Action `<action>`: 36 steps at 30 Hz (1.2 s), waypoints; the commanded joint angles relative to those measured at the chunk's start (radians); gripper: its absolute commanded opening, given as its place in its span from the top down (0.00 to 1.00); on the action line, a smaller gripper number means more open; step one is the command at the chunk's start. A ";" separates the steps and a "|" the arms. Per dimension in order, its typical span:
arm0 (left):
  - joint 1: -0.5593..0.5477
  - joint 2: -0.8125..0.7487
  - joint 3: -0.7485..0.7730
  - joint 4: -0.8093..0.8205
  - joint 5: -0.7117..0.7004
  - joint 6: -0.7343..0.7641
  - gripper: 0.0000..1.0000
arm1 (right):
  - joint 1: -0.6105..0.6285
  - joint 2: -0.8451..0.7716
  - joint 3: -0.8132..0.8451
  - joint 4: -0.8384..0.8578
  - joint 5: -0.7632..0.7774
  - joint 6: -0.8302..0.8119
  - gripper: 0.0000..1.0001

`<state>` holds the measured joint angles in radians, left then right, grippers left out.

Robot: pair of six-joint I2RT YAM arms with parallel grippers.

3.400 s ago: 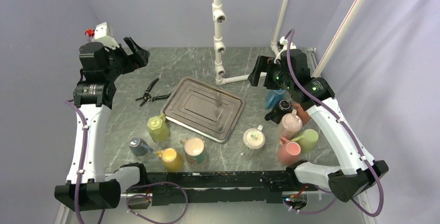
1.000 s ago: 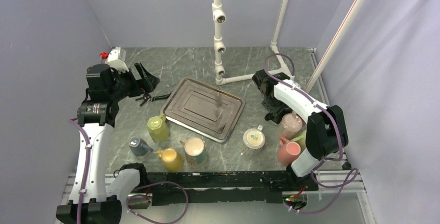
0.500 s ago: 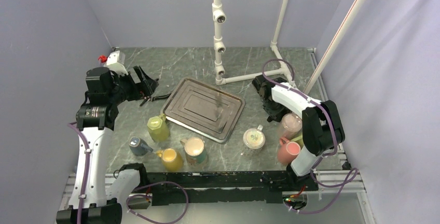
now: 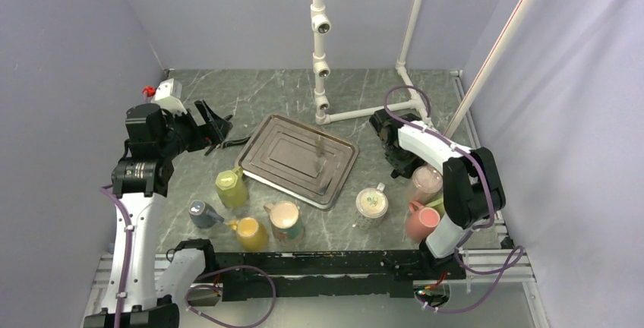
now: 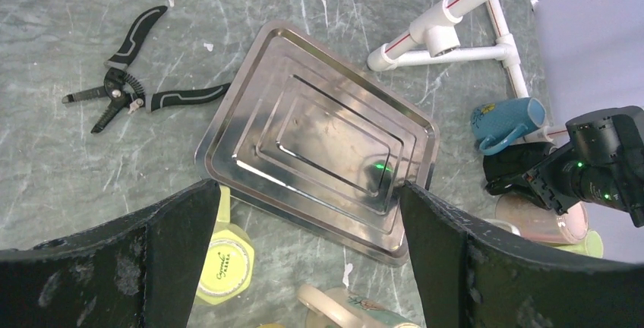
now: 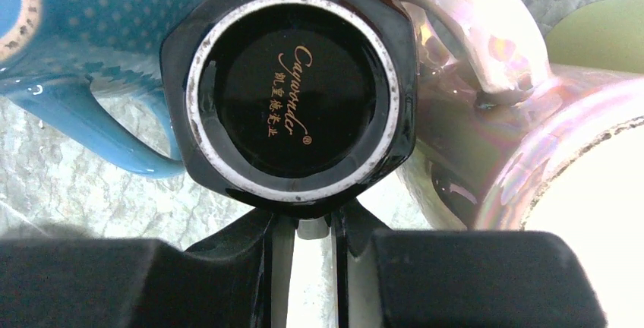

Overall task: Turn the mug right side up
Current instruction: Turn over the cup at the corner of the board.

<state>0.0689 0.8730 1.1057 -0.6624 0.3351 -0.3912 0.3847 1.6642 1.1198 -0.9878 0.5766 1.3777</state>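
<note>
The mug (image 6: 292,93) is black and hexagonal and stands upside down, its white-ringed base with gold lettering facing up. My right gripper (image 6: 313,267) is shut on the mug's handle, a pale sliver of which shows between the two narrow jaws. From above, the right gripper (image 4: 400,162) is pressed down among the cluster of mugs and hides the black one. My left gripper (image 5: 304,260) hangs wide open and empty, high up, just left of the metal tray (image 5: 319,146).
A blue mug (image 6: 76,39) touches the black mug's left side, an iridescent pink mug (image 6: 531,138) its right, and a green one (image 6: 600,39) lies beyond. Pliers (image 5: 125,89) lie left of the tray. Several more mugs line the front, among them a yellow one (image 4: 231,187) and a white one (image 4: 372,202). A PVC stand (image 4: 323,39) rises at the back.
The right arm dropped onto the mug cluster and its jaws closed on the black mug's handle. The left arm swung slightly inward, still open.
</note>
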 commanded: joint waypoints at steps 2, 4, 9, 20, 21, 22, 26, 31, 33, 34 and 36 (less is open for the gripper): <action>0.004 -0.030 -0.015 0.023 0.004 -0.024 0.06 | 0.002 -0.088 0.020 -0.009 0.030 -0.029 1.00; 0.004 -0.033 -0.016 0.018 0.003 -0.020 0.06 | 0.005 -0.116 0.024 -0.015 0.036 -0.037 1.00; 0.005 -0.029 -0.021 0.020 0.004 -0.018 0.06 | 0.013 -0.160 0.053 -0.039 0.055 -0.051 1.00; 0.003 -0.031 -0.049 0.028 0.012 -0.023 0.06 | 0.029 -0.210 0.125 -0.090 0.008 -0.064 1.00; 0.003 -0.027 -0.053 0.037 0.019 -0.028 0.06 | 0.037 -0.215 0.129 -0.091 0.011 -0.069 1.00; 0.004 -0.018 -0.053 0.044 0.029 -0.029 0.06 | 0.047 -0.221 0.134 -0.091 0.014 -0.076 1.00; 0.003 0.015 -0.038 0.059 0.068 -0.034 0.08 | 0.085 -0.240 0.157 -0.094 0.035 -0.086 1.00; 0.004 0.032 -0.048 0.079 0.095 -0.058 0.08 | 0.143 -0.255 0.194 -0.093 0.056 -0.112 1.00; 0.004 0.034 -0.059 0.095 0.112 -0.070 0.08 | 0.174 -0.259 0.208 -0.091 0.069 -0.120 1.00; 0.004 0.036 -0.063 0.103 0.123 -0.077 0.08 | 0.189 -0.259 0.217 -0.091 0.075 -0.123 1.00; 0.003 0.043 -0.069 0.117 0.150 -0.087 0.08 | 0.221 -0.263 0.238 -0.093 0.087 -0.127 1.00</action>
<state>0.0689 0.9131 1.0485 -0.6201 0.4107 -0.4427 0.5575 1.4536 1.2743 -1.0874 0.5682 1.2747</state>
